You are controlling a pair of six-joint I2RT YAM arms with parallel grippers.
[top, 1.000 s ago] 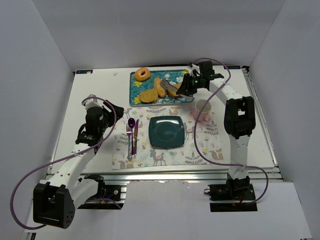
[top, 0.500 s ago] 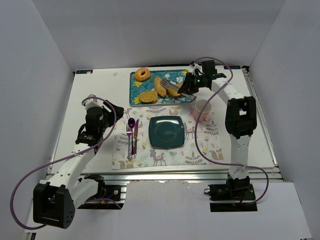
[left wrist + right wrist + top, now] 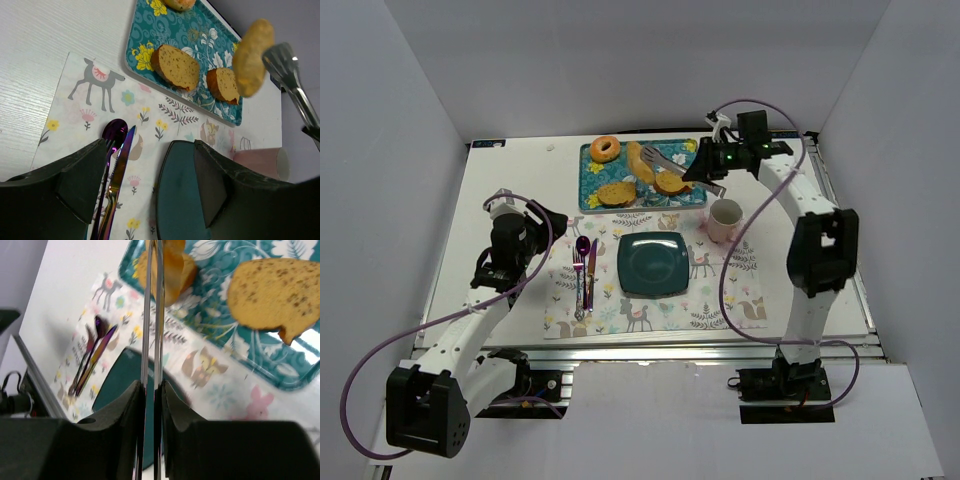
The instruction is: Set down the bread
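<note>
My right gripper (image 3: pixel 718 165) is shut on metal tongs (image 3: pixel 670 160), and the tongs pinch an oblong bread roll (image 3: pixel 637 161) held in the air above the teal floral tray (image 3: pixel 590 178). In the right wrist view the gripper (image 3: pixel 152 387) clamps the tongs (image 3: pixel 152 315), with the roll (image 3: pixel 172 267) at their tip. The left wrist view shows the roll (image 3: pixel 252 57) hanging above the tray. The dark teal square plate (image 3: pixel 653 263) lies on the placemat, bare. My left gripper (image 3: pixel 518 245) is open and empty over the placemat's left side (image 3: pixel 150 170).
On the tray lie a bagel (image 3: pixel 605 149) and two bread slices (image 3: pixel 616 192) (image 3: pixel 672 183). A pink cup (image 3: pixel 725 218) stands right of the plate. A purple spoon, fork and knife (image 3: pixel 585 270) lie left of the plate.
My right arm has lifted the tongs and the roll up off the tray and drawn back to the right. The left arm has not moved.
</note>
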